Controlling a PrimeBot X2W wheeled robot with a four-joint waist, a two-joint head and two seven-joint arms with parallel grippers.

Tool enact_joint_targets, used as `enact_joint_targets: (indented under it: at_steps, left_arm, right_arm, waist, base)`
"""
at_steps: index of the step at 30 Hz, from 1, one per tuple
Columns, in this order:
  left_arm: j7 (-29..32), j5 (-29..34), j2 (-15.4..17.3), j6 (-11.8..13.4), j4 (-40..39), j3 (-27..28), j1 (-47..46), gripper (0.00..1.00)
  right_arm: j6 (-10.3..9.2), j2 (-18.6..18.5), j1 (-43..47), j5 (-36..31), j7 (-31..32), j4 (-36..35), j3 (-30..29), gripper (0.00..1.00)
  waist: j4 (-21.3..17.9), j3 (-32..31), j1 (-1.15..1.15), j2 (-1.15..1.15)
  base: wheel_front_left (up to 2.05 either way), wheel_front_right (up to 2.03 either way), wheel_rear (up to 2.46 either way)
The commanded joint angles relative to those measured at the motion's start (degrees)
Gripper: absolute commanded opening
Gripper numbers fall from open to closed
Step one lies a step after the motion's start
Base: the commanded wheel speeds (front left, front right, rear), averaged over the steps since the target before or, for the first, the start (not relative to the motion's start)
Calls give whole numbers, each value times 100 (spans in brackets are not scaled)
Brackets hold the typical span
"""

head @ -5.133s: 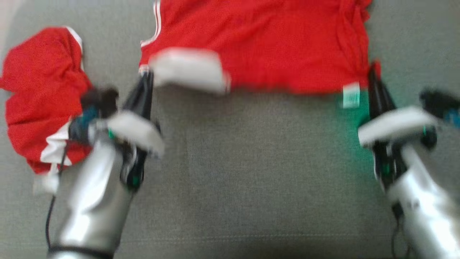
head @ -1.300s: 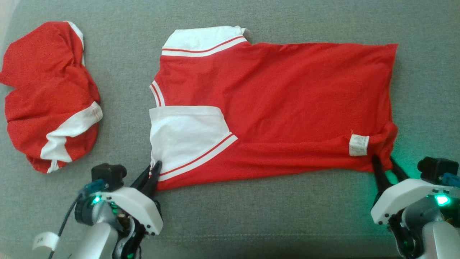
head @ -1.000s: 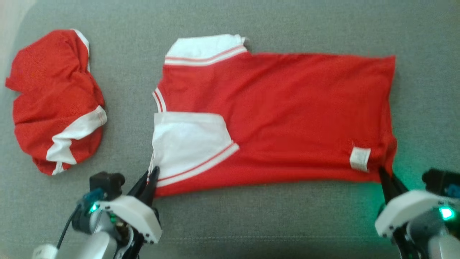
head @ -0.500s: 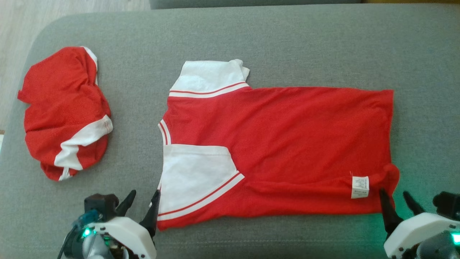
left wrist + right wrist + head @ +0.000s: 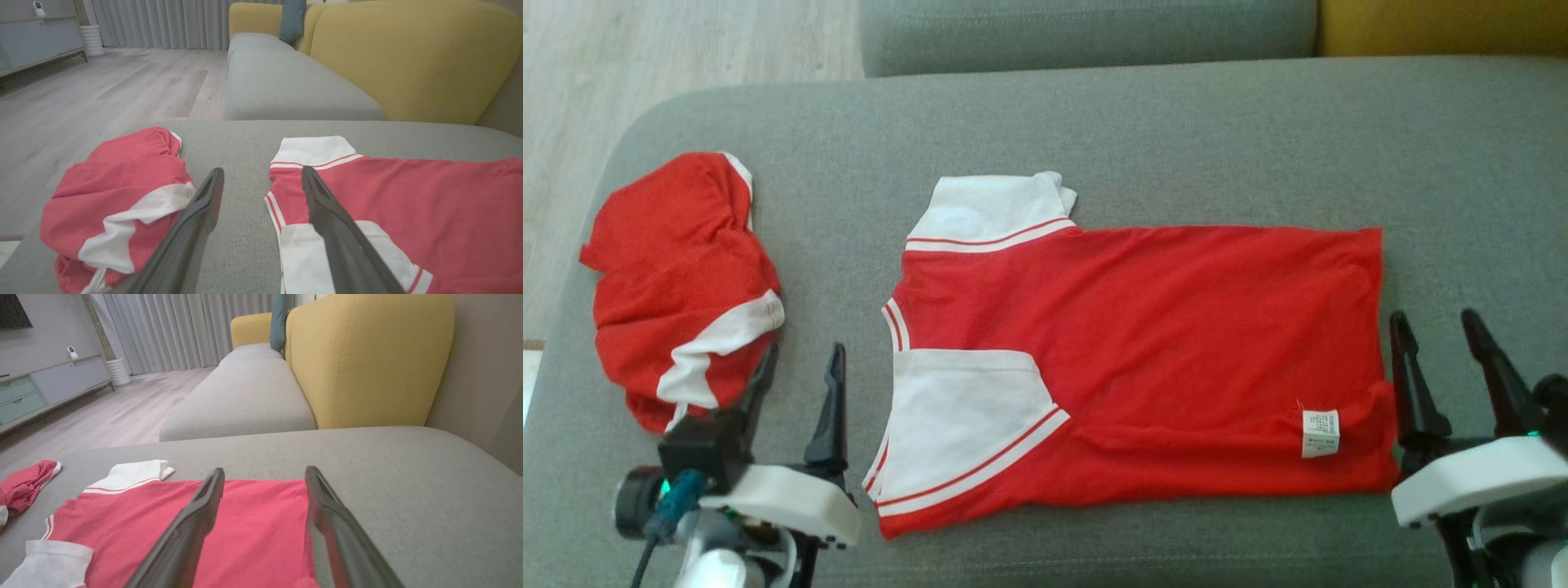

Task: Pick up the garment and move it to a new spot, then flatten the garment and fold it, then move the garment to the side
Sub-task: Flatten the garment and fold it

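The garment [image 5: 1160,343] is a red shirt with white sleeves, spread flat across the grey sofa cushion [image 5: 1094,122], neck end to the left, hem to the right; it also shows as the garment [image 5: 408,204] and the garment [image 5: 245,531]. One white sleeve is folded over its near left corner. My left gripper [image 5: 800,367] stands open just left of that corner, holding nothing. Beside the hem's near right corner my right gripper [image 5: 1437,331] is open and empty too. The left gripper [image 5: 261,179] and the right gripper [image 5: 263,477] show spread fingers above the cloth.
A second red and white garment [image 5: 678,286] lies bunched at the cushion's left end, close to my left gripper. Wooden floor [image 5: 645,57] lies beyond the left edge. Another grey cushion [image 5: 286,81] and a yellow backrest [image 5: 367,355] stand behind.
Both grippers opened and let go of the garment's near corners, then drew back and rose. The head camera tilted up, so the whole scene shifted down the picture.
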Motion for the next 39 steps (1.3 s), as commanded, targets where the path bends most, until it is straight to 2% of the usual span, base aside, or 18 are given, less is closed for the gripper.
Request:
enact_joint_targets:
  at_steps: [1,11,13,16,21,27,30,31,39]
  left_arm:
    - [-13,64,153,55,-236,238,-282,100]
    - [158,142,242,174,-495,219,-313,100]
    - [170,118,245,75,-439,184,-498,100]
    - [296,47,193,-231,-155,25,-1058,100]
    - [541,-48,-82,-810,829,-276,-2458,100]
    - [685,-69,-474,-1392,2564,-553,-4042,100]
    - [743,-59,-602,-1555,3456,-618,-4670,100]
    - [743,-59,-602,-1555,3456,-618,-4670,100]
    - [1021,-66,-718,-1753,5538,-718,-5829,100]
  right_arm:
    - [37,-77,-262,-25,-14,-262,162,100]
    - [37,-74,-290,43,65,-390,195,100]
    - [37,-74,-307,70,70,-409,171,100]
    - [37,-73,-387,105,68,-453,163,100]
    - [37,-73,-644,123,59,-435,316,100]
    - [37,-73,-906,139,19,-302,514,100]
    - [37,-72,-986,164,-1,-242,597,100]
    - [37,-72,-986,164,-1,-242,597,100]
    - [37,-72,-1013,324,-52,-86,740,100]
  waist:
    - [-6,-23,0,0]
    - [-22,70,0,0]
    - [-16,186,0,0]
    - [-23,450,0,0]
    - [-232,939,0,0]
    - [-604,1329,0,0]
    - [-799,1475,0,0]
    - [-799,1475,0,0]
    - [-1135,1703,0,0]
  base:
    - [0,0,0]
    - [0,0,0]
    - [0,0,0]
    - [0,0,0]
    - [0,0,0]
    - [0,0,0]
    - [0,0,0]
    - [0,0,0]
    - [0,0,0]
